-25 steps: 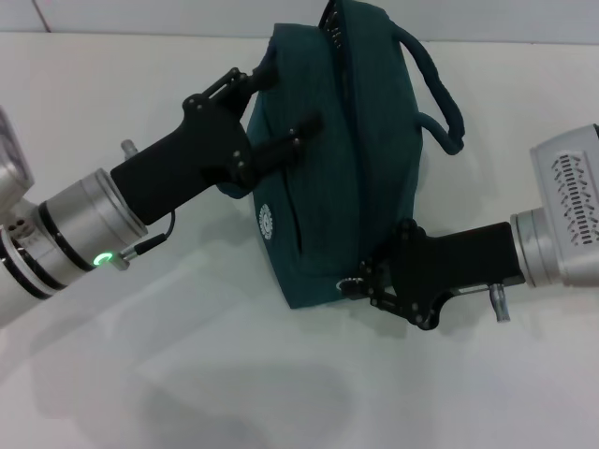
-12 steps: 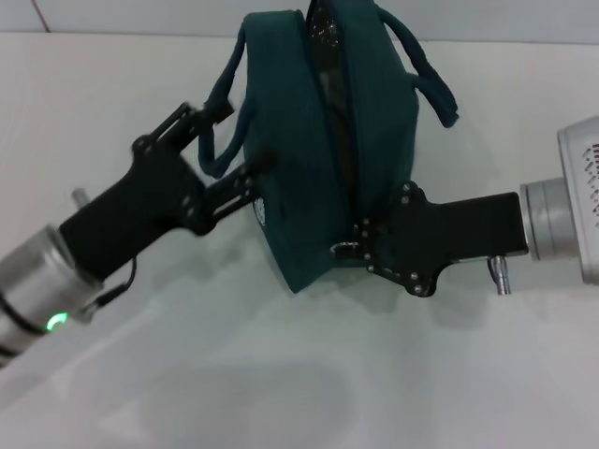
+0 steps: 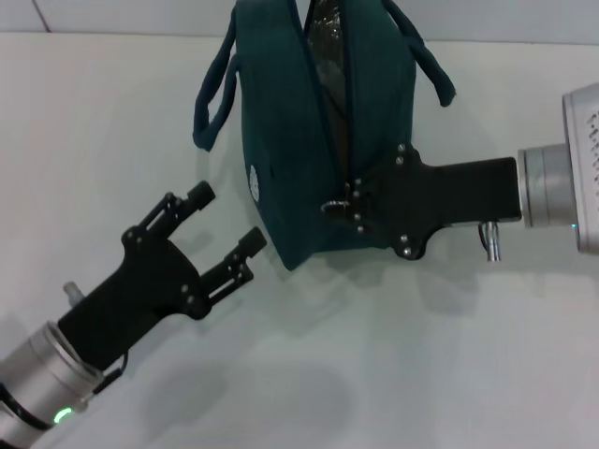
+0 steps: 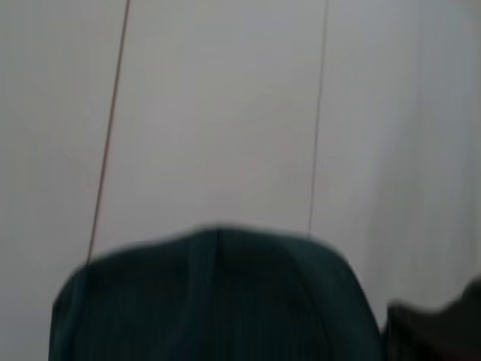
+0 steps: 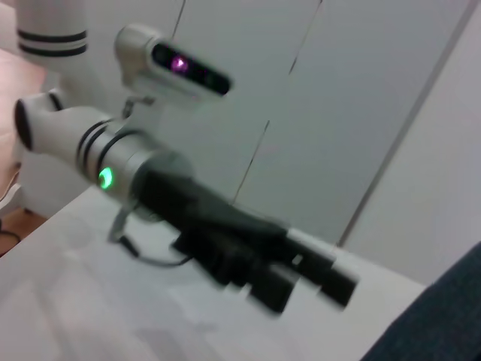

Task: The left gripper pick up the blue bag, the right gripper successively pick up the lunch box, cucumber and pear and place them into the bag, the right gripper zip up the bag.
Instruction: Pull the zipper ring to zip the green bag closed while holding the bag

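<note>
From the head camera, the blue bag (image 3: 318, 140) stands upright on the white desk (image 3: 449, 355), its zipper partly open along the top with both handles hanging free. The right end effector (image 3: 348, 201) presses against the bag's near end at the zipper (image 3: 335, 205), its fingers closed there, apparently pinching the metal pull. The left end effector (image 3: 225, 224) sits just beside the bag's lower corner, fingers spread apart and gripping nothing.

The left wrist camera shows the bag (image 4: 218, 301) close ahead, blurred.

The right wrist camera shows the left end effector (image 5: 301, 282) opposite, above the desk (image 5: 90, 301), and a corner of the bag (image 5: 443, 316).
</note>
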